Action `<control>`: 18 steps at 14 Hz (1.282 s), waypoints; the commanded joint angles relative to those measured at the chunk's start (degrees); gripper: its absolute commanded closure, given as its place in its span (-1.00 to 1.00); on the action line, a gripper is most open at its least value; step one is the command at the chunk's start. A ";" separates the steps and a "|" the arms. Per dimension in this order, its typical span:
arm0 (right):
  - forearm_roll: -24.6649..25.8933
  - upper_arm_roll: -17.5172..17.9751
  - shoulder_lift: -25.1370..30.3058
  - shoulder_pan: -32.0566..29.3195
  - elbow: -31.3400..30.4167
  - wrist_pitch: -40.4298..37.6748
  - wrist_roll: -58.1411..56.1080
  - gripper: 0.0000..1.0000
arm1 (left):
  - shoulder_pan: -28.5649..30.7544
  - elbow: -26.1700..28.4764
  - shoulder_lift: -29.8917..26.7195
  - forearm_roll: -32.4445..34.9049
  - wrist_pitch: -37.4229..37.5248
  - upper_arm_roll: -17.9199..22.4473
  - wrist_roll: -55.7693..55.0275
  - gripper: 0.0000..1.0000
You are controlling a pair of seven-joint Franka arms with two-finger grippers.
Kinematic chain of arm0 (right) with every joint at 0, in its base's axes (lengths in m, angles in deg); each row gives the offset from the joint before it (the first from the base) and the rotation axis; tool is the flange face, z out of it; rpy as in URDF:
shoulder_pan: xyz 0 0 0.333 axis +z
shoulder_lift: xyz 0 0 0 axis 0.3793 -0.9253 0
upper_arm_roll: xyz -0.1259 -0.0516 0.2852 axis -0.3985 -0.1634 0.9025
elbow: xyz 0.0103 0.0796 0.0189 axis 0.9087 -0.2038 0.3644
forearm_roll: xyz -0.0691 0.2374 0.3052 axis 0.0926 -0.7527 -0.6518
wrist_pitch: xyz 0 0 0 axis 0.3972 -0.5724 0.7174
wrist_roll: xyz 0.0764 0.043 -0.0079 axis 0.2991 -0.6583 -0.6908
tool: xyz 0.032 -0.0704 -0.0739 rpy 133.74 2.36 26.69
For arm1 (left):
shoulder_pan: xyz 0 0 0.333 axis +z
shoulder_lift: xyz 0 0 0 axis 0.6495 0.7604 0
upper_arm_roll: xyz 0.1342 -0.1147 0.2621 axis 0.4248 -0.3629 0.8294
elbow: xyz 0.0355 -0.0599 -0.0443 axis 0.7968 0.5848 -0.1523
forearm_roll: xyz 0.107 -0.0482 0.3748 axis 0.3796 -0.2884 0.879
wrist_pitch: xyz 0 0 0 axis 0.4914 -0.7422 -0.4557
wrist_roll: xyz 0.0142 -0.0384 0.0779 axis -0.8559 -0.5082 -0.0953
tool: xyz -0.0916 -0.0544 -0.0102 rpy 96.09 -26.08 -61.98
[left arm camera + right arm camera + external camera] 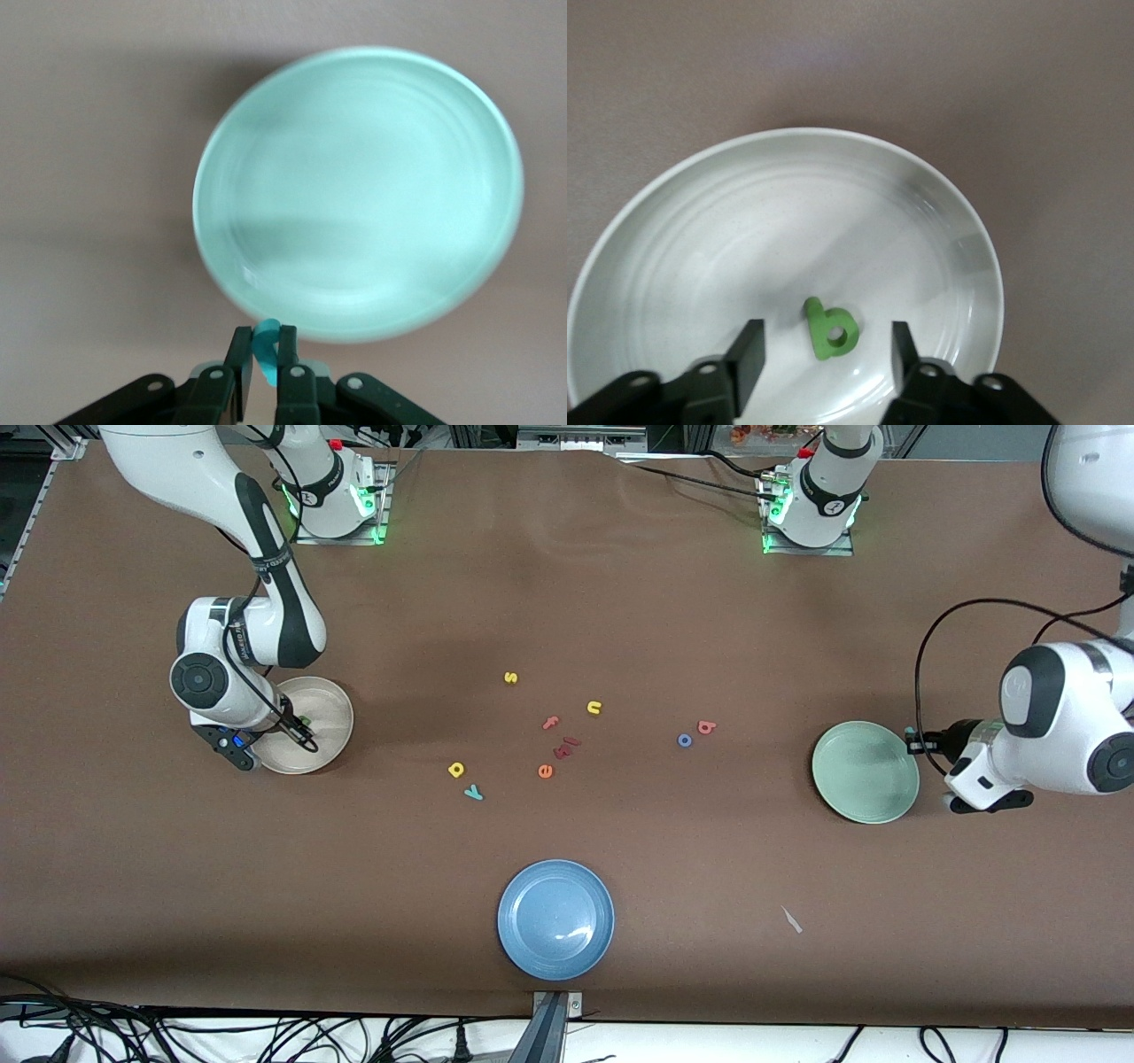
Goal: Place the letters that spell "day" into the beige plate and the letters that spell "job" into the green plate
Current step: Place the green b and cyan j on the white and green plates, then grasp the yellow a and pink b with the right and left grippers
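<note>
The olive-green "d" (831,329) lies flat in the beige plate (744,221) at the right arm's end of the table. My right gripper (827,335) hangs open just over it, one finger on each side, touching nothing. My left gripper (264,341) is shut on the teal "j" (266,352), right at the rim of the green plate (354,195) at the left arm's end. On the cloth mid-table lie the yellow "a" (456,770), the teal "y" (474,792), the blue "o" (684,740) and the red-pink "b" (706,727).
Other letters lie mid-table: a yellow "s" (510,677), a yellow "u" (594,708), a pink "f" (551,723), an orange "e" (545,771) and small red pieces (564,748). A blue plate (555,919) sits nearest the front camera, with a white scrap (791,919) beside it.
</note>
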 commanded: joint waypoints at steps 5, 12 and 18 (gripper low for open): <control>-1.38 4.60 4.88 0.86 0.89 -0.91 -0.63 -1.00 | -0.63 -1.70 5.56 1.55 -3.59 -0.71 -2.76 -0.98; -1.38 17.43 -3.80 1.38 14.31 -0.91 17.62 -1.00 | -1.33 -1.96 -0.42 0.67 3.36 -13.42 -14.84 -1.00; -1.03 19.64 -14.01 5.08 27.62 -0.12 28.81 -1.00 | -7.65 -0.21 3.87 0.58 -5.67 -19.26 -24.30 -0.89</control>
